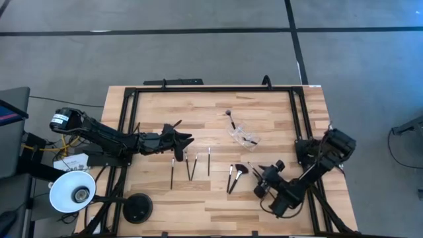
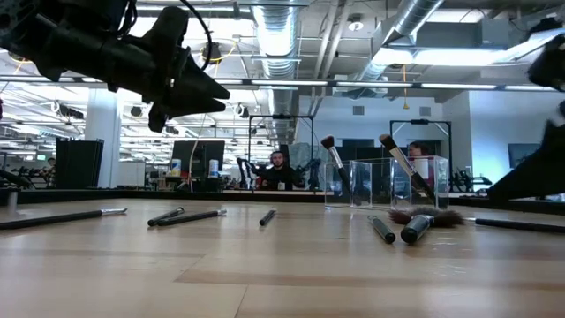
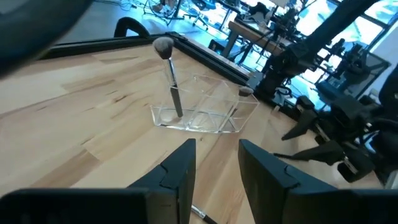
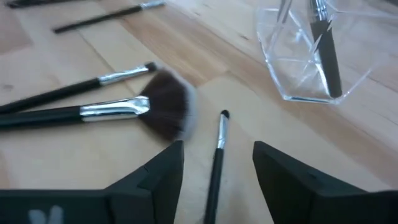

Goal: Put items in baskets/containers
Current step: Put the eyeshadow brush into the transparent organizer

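A clear cup [image 1: 245, 137] stands on the table right of centre and holds two brushes [image 3: 170, 74] that lean against its rim. Several slim dark brushes [image 1: 190, 165] lie flat on the wood near the front, and beside them lies a fan brush [image 4: 163, 109]. My left gripper [image 1: 184, 140] hovers open above the table, left of the cup [image 3: 200, 111]. My right gripper [image 4: 217, 158] is open and low near the fan brush. Its fingers stand on either side of one thin brush [image 4: 219, 146] without touching it.
A white lamp shade [image 1: 73, 192] and a black round base [image 1: 137, 208] sit at the table's near-left corner. Black frame rails [image 1: 211, 89] run along the table's edges. In the low view, people [image 2: 277, 170] are in the room beyond the table.
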`<control>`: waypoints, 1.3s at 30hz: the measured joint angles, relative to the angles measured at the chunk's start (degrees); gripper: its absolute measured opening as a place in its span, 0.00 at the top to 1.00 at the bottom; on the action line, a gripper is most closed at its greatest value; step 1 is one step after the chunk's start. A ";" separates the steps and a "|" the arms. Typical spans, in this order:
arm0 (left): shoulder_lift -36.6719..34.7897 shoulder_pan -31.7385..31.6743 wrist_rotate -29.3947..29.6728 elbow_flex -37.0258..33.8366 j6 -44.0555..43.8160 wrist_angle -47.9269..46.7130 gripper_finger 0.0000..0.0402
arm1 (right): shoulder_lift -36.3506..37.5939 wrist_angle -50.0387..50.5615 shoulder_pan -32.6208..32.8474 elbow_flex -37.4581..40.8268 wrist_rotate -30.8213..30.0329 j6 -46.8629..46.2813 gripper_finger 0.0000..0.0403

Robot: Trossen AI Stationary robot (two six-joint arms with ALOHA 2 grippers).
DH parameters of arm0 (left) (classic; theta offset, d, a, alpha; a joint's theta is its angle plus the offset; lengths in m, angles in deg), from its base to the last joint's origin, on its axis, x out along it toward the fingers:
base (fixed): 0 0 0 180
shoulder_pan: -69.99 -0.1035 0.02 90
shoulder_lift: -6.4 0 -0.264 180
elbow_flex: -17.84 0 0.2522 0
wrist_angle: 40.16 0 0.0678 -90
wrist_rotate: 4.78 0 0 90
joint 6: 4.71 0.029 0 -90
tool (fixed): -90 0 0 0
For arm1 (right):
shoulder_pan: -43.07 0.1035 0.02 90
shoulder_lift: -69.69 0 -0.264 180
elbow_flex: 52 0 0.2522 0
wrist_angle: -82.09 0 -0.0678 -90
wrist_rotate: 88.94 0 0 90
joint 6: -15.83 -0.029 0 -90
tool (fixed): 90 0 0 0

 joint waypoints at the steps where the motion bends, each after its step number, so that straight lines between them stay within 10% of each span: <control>1: 0.00 0.00 0.47 0.00 -0.32 0.06 0.71 | 0.04 -0.05 0.35 0.24 -0.11 -0.77 0.56; 39: 0.00 -0.92 2.36 0.00 0.03 2.02 0.71 | 3.13 -9.07 -0.91 1.21 -6.79 6.24 0.60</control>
